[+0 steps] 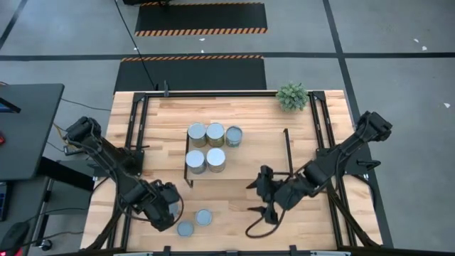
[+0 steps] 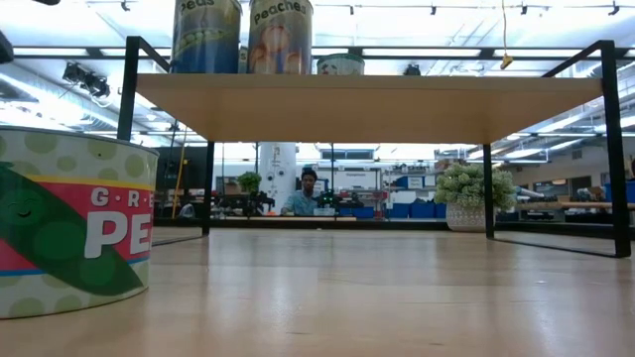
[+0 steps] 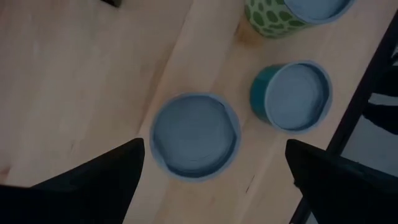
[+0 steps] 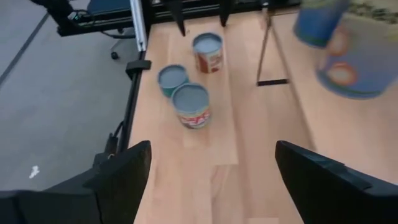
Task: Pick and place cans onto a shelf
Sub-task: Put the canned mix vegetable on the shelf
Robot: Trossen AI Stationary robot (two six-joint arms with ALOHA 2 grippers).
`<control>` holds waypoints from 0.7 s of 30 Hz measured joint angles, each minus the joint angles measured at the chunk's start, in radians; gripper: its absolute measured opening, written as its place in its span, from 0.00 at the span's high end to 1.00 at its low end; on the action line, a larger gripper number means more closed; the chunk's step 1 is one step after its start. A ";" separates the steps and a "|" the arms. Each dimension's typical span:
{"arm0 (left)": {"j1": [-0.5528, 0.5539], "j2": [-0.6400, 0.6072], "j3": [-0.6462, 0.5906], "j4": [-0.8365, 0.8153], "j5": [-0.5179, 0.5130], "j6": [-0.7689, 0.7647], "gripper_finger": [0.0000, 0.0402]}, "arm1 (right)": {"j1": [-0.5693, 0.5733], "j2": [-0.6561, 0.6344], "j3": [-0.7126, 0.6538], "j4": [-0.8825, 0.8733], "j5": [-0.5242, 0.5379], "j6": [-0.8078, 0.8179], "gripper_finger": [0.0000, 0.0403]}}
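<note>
Five small metal cans [image 1: 210,146] already stand mid-frame on the low light-wood shelf [image 1: 263,146]; my left gripper [image 1: 169,210], spread wide, hovers by the loose ones at lower left, starting with the blue-grey-topped can [image 3: 195,134].

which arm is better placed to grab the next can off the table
Left. Its open gripper hangs right over a loose can at the table's front edge, while the right gripper, also open, sits farther off beside the shelf.

Five cans [image 1: 213,146] clustered on the shelf's [image 1: 256,153] left part; loose cans [image 1: 195,222] on the desk [image 1: 227,213] before it; plant [image 1: 292,95] behind.
</note>
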State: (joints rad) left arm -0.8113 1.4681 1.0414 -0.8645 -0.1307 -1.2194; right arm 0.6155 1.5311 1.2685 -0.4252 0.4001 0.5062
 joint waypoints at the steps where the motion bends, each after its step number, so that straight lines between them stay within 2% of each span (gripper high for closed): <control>1: 0.000 0.000 -0.002 0.002 0.001 0.000 0.01 | 0.005 0.012 0.009 0.002 -0.001 0.002 0.13; 6: -0.001 0.000 -0.003 0.001 -0.003 0.000 0.01 | 0.014 0.033 0.041 -0.030 -0.003 0.042 0.13; 13: -0.011 0.005 -0.003 0.000 -0.032 0.006 0.01 | -0.011 0.032 0.138 -0.297 0.001 0.061 0.13; 18: -0.011 0.005 -0.003 -0.002 -0.053 0.005 0.01 | -0.102 0.019 0.220 -0.479 -0.005 0.061 0.13; 21: -0.011 0.005 -0.003 -0.005 -0.092 0.003 0.01 | -0.187 -0.018 0.224 -0.505 -0.053 -0.008 0.13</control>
State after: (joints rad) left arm -0.8223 1.4727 1.0386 -0.8696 -0.2228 -1.2160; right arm 0.4282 1.5134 1.4921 -0.9300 0.3473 0.4980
